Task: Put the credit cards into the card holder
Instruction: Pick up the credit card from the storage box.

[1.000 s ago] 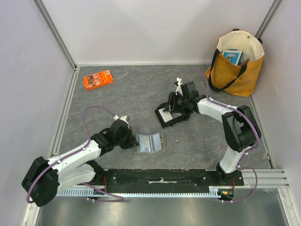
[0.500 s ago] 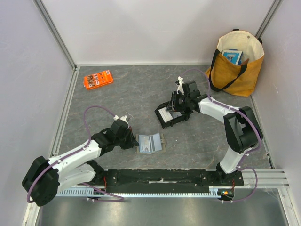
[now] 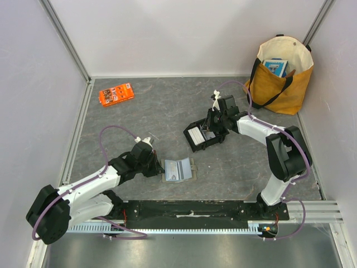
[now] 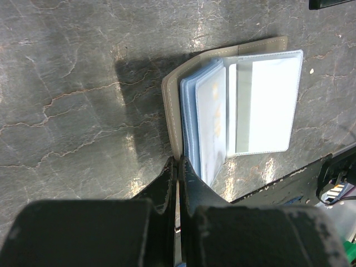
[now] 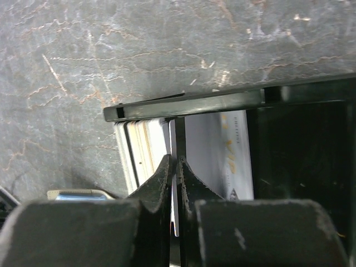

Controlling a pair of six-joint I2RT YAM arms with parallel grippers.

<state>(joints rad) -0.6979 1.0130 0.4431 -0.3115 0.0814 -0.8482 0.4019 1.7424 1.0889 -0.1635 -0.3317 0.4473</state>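
Left pincer [image 4: 177, 167] clamps the nine-o'clock edge of the flat taupe-grey card holder [image 4: 261, 100]. Right pincer [image 5: 177, 164], at one o'clock, grips a pale plastic credit card [image 5: 172, 139] inside the black tray [image 5: 222, 100].

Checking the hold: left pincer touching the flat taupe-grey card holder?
Touching. Left wrist view shows the left pincer shut on the cover edge of the flat taupe-grey card holder.

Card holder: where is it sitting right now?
Top view: the card holder lies open at front centre, its left edge pinched by the left gripper; the black tray sits just beyond it.
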